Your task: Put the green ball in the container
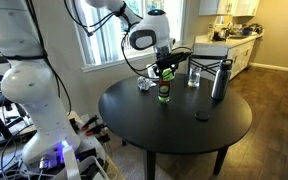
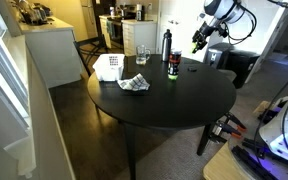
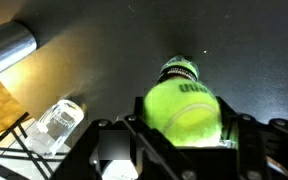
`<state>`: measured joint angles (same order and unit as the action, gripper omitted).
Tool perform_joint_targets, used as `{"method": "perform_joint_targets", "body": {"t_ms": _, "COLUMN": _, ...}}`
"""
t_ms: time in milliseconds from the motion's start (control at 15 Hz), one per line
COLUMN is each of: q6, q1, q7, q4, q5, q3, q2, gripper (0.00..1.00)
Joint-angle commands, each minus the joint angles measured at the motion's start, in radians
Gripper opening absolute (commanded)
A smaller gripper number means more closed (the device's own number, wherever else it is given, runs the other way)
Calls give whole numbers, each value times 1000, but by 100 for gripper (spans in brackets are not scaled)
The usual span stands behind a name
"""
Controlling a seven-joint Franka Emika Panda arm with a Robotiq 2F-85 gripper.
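My gripper (image 3: 184, 135) is shut on the green ball (image 3: 182, 112), a bright yellow-green tennis ball. It holds the ball above the round black table (image 1: 184, 130). In both exterior views the gripper (image 1: 164, 68) (image 2: 197, 42) hangs over the far part of the table with the ball (image 1: 165, 72) (image 2: 195, 45) between its fingers. A clear can (image 3: 179, 70) (image 1: 164, 95) (image 2: 172, 68) with a red and black label stands lower down, off to one side of the ball. A small whitish low object (image 1: 144, 85) (image 2: 134, 84) lies beside the can. It may be the container, but a red band shows on the can.
A tall grey metal flask (image 1: 220, 80) (image 2: 166, 44) (image 3: 6, 50) and a clear glass (image 1: 193, 76) (image 2: 141, 55) (image 3: 59, 125) stand near the can. A small dark disc (image 1: 201, 115) lies on the table. A white box (image 2: 108, 66) sits at the table's edge.
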<state>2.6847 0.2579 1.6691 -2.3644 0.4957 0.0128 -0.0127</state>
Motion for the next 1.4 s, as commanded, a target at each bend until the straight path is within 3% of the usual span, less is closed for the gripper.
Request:
{"method": "perform_joint_targets", "body": {"t_ms": 0, "q6": 52, "q1": -21, "q7": 134, "q4": -46, "q5": 114, "q3": 0, "q2": -68, "gripper": 42}}
{"method": "perform_joint_targets", "body": {"t_ms": 800, "q6": 110, "q1": -96, "q7": 463, "q4": -50, "q5": 424, "q3": 10, "q2": -81, "gripper": 42}}
{"method": "perform_joint_targets", "body": {"t_ms": 1333, "q6": 129, "q1": -111, "q7": 580, "q4": -1, "q5": 604, "q3": 13, "q2": -21, "gripper": 42}}
